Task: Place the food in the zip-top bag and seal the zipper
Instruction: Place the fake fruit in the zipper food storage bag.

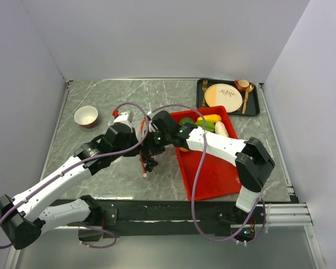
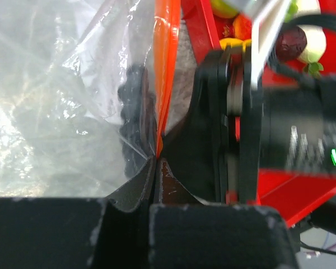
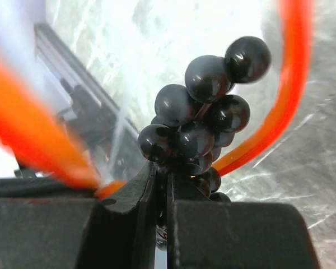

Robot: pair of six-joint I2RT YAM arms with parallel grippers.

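At table centre, at 9 o'clock of the red tray [image 1: 213,174], the left gripper [image 2: 157,162] is clenched on the zipper [image 2: 165,73], apparently to keep the mouth of the zip-top bag [image 2: 56,112] lifted and open. The right gripper [image 3: 162,174] grasps one bunch of dark grapes [image 3: 207,112] by its upper end, and the orange strip curves around it, seemingly at the bag's mouth. Counted: one bag, one bunch, and at least four food pieces on the tray's 12 o'clock end, including a yellow piece [image 1: 211,118].
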